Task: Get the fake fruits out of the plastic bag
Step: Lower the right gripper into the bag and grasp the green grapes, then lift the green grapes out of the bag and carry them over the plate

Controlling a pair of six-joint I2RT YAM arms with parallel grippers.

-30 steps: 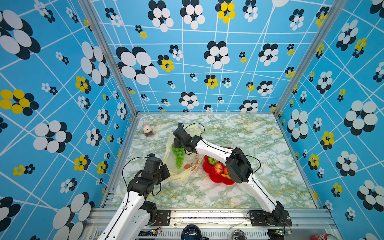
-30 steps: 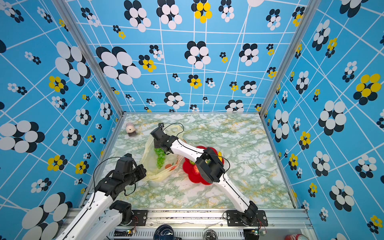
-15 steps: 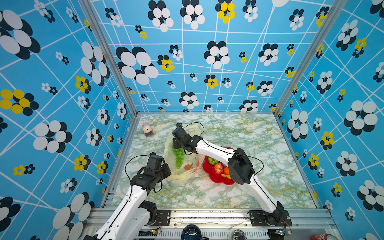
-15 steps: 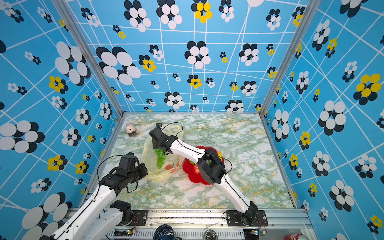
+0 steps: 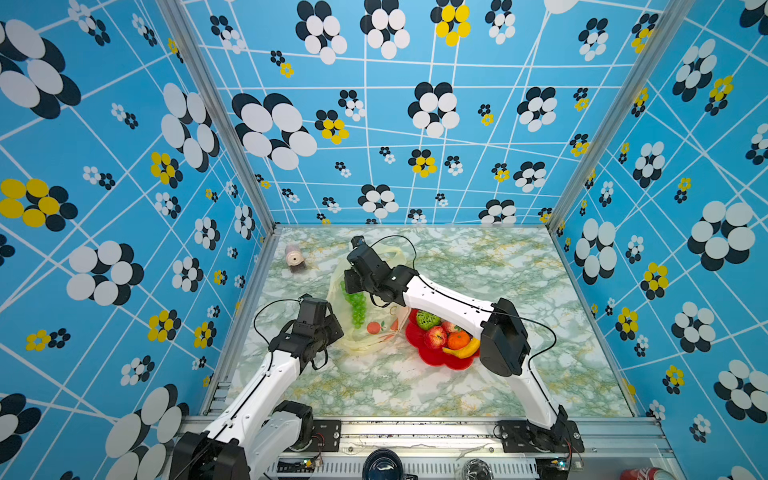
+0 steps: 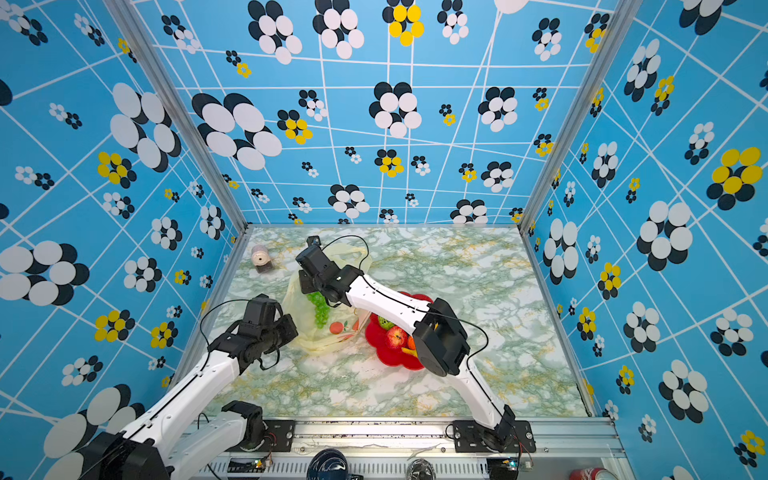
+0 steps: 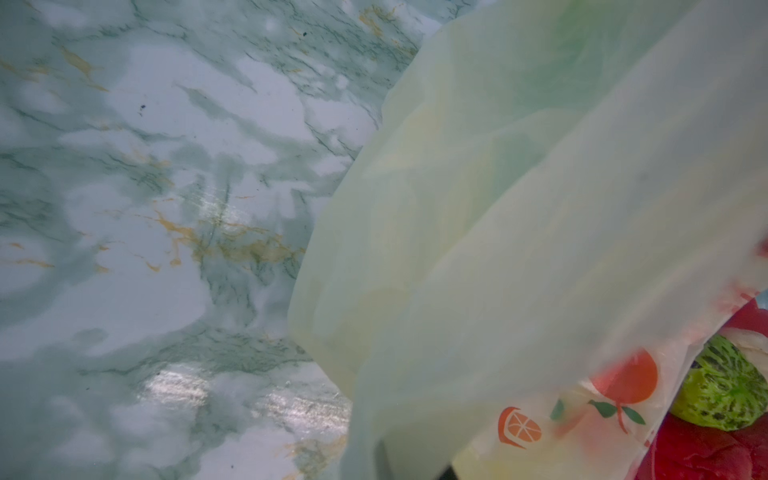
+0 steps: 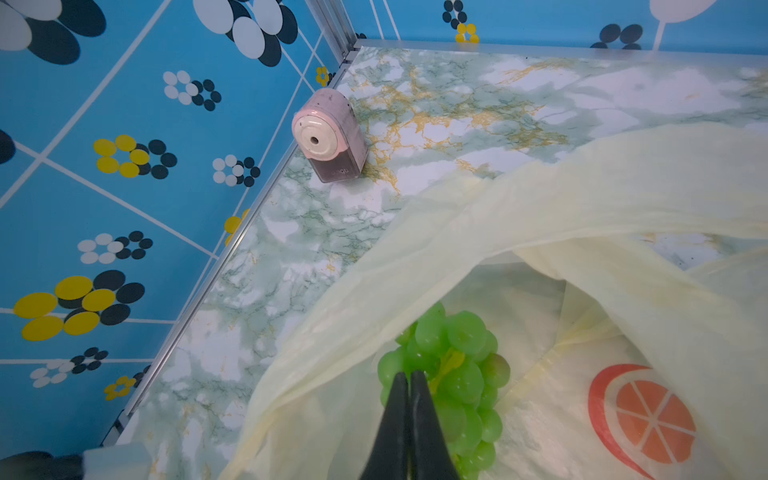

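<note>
enclosure: rear wall (image 5: 395,124), left wall (image 5: 104,208) and right wall (image 5: 685,208) are blue printed panels with white grid lines and flower motifs in black-white and black-yellow. the rear wall stands beyond the right gripper (image 8: 409,376). aluminium corner posts (image 5: 216,112) join the walls. the surface (image 5: 498,266) carries a glossy green-white marble print with gold veins. an aluminium rail (image 5: 415,428) runs along its near edge. a pink pencil sharpener (image 5: 294,257) stands beyond the gripper, near the left wall. lighting is even; shadows are soft.
</note>
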